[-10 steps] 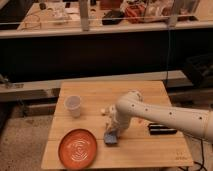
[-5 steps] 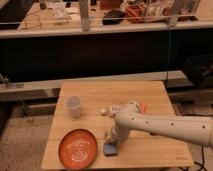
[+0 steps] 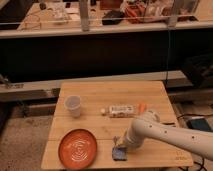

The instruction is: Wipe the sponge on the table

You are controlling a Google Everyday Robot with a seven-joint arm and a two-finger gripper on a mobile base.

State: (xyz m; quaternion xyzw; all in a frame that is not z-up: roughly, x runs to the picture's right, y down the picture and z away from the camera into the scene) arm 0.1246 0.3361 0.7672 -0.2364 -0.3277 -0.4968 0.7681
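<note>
The small blue sponge point(image 3: 119, 153) lies flat on the light wooden table point(image 3: 110, 92), close to its front edge and just right of the orange plate. My gripper point(image 3: 120, 145) comes down on the sponge from above, at the end of the white arm point(image 3: 165, 134) that reaches in from the right. It is shut on the sponge, whose upper part it covers.
An orange plate point(image 3: 79, 148) sits at the front left. A white cup point(image 3: 73, 105) stands at mid left. A white labelled packet point(image 3: 121, 110) and a small orange item point(image 3: 142, 107) lie mid table. A cluttered workbench point(image 3: 115, 15) runs behind the dark gap.
The gripper and the sponge have slid together toward the front edge, then a little to the right. The arm has dropped lower over the table's right side.
</note>
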